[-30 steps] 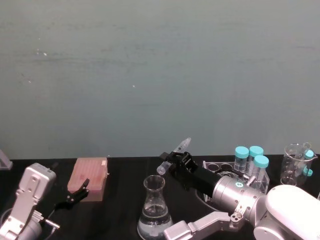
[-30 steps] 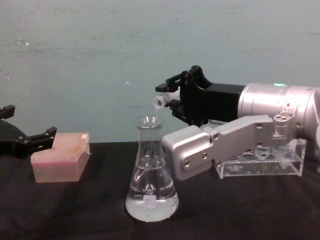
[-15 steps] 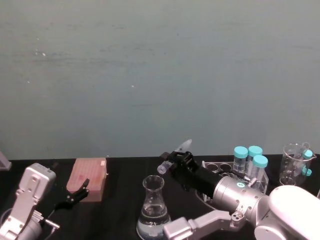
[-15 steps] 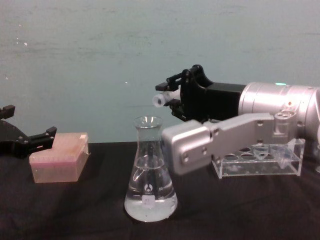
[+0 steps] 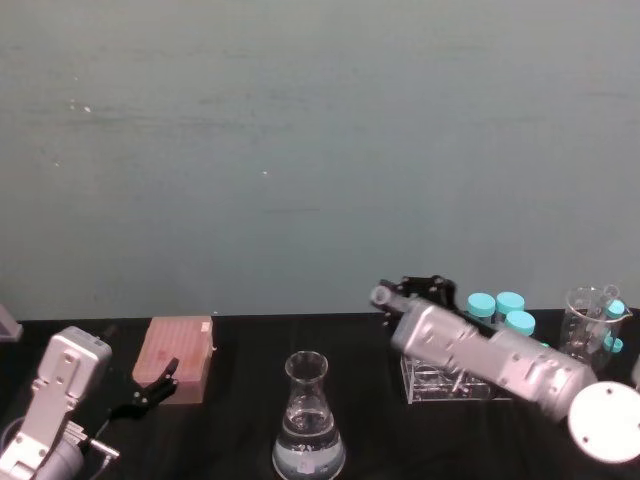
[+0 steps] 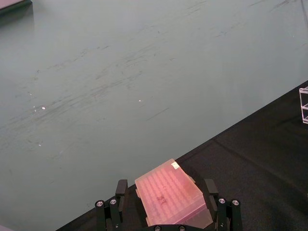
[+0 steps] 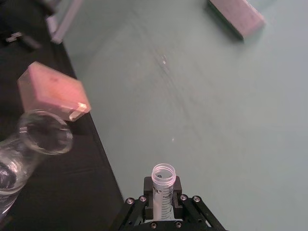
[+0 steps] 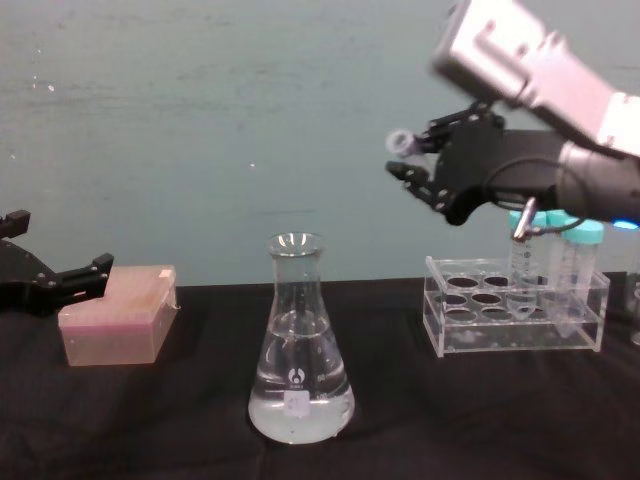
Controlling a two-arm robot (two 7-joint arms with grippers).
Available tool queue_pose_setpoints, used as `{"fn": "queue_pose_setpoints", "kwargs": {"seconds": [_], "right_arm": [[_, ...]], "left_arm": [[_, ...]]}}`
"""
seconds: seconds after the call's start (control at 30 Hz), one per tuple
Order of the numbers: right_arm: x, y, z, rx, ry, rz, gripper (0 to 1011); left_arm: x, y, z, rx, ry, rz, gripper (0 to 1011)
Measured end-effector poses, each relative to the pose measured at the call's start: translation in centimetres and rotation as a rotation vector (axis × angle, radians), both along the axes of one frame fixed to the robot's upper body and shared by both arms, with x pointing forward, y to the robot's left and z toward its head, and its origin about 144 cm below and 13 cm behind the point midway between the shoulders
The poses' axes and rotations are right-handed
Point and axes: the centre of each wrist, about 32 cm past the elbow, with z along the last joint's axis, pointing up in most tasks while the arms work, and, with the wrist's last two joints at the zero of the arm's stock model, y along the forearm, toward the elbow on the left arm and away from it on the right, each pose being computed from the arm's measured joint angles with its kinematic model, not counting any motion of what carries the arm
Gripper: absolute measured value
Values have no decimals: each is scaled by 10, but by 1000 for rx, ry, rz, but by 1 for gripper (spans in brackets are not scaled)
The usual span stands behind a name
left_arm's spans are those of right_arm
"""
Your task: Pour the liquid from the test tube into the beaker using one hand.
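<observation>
The right gripper (image 8: 418, 160) clamped the test tube (image 8: 402, 142) high, right of the beaker (image 8: 300, 345). The pour looked finished; returning the tube to the rack (image 8: 515, 318) seemed next. The left gripper (image 8: 50, 280), jaws apart, sat parked far left.

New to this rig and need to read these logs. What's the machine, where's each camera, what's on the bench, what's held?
It is a robot with two arms, each ending in a black two-fingered pincer. Four cameras: one on the head looking down, one on the chest looking across the black table, and one on each wrist looking along that arm's fingers.

On the table stand the beaker, a clear conical flask with some clear liquid in its base, a pink box to its left, and a clear rack holding teal-capped tubes on the right. A glass beaker stands further right.

The right pincer is raised above the rack, to the right of the flask, shut on the small open test tube. The left pincer hangs open by the pink box, holding nothing.
</observation>
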Motion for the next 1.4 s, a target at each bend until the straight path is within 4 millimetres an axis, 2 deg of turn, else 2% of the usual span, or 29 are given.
{"fn": "queue_pose_setpoints", "kwargs": {"seconds": [0.37,0.73,0.9,1.4], "right_arm": [[18,-38,9,327,287,-73,216],[35,-59,10,548,551,-56,216],[39,-62,6,581,601,-48,216],[49,-62,-3,547,584,-64,216]], "left_arm": [[0,0,0,0,0,0,1000],[0,0,0,0,0,0,1000],[0,0,0,0,0,0,1000],[0,0,0,0,0,0,1000]]}}
